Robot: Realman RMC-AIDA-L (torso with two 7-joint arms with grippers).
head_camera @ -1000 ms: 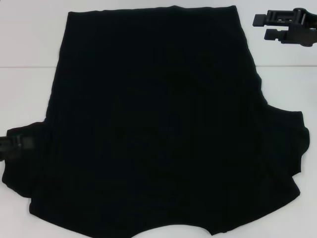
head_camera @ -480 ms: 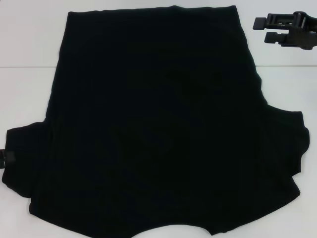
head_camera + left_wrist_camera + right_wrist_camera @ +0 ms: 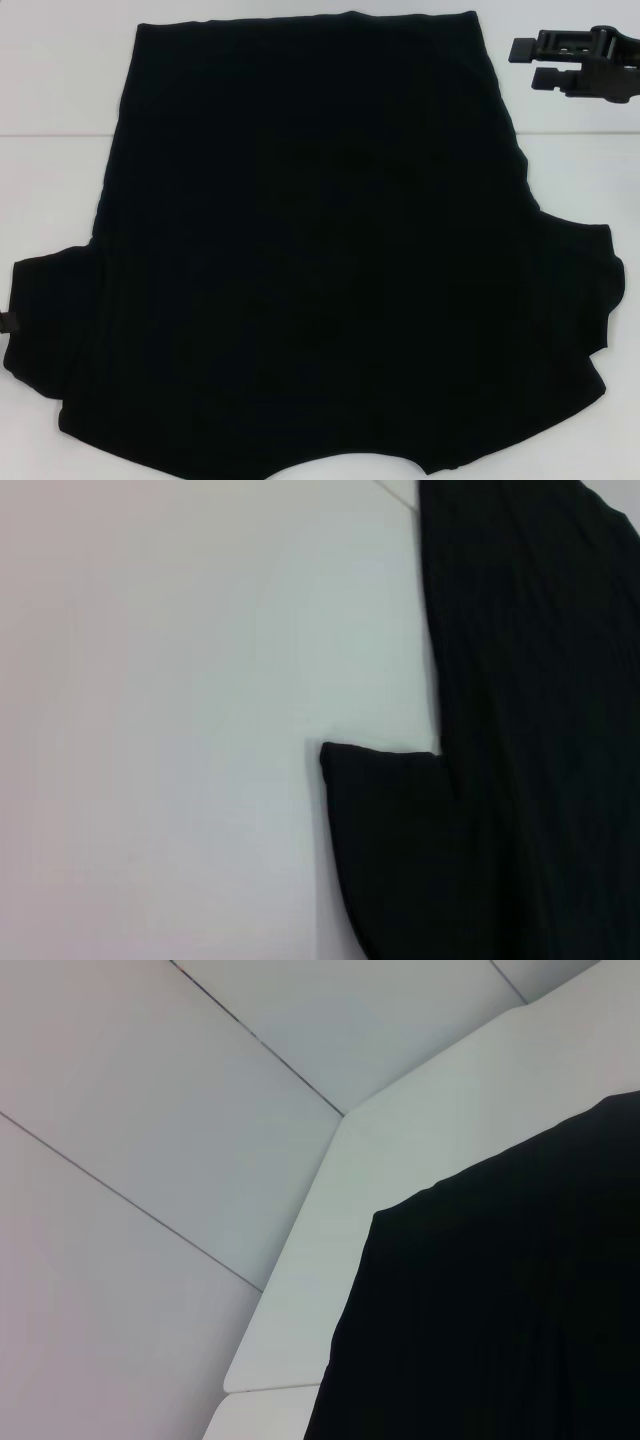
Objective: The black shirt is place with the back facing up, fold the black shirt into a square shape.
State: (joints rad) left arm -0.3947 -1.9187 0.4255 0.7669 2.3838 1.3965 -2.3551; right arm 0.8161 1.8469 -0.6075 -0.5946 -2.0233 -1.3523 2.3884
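Note:
The black shirt (image 3: 320, 250) lies spread flat on the white table (image 3: 60, 90), plain side up, hem at the far edge and both short sleeves at the near corners. My right gripper (image 3: 530, 62) hovers beyond the shirt's far right corner, open and holding nothing, fingers pointing toward the shirt. Only a dark sliver of my left gripper (image 3: 6, 321) shows at the view's left edge, beside the left sleeve. The left wrist view shows that sleeve (image 3: 400, 850) lying flat. A far corner of the black shirt (image 3: 500, 1310) shows in the right wrist view.
White table surface surrounds the shirt on the left and far right. A seam line (image 3: 50, 134) crosses the table. In the right wrist view, the table's edge (image 3: 290, 1290) and pale wall panels (image 3: 150, 1110) lie beyond the shirt.
My left gripper has pulled back to the left off the sleeve and is almost out of the head view. The right gripper barely moved. The shirt has not moved.

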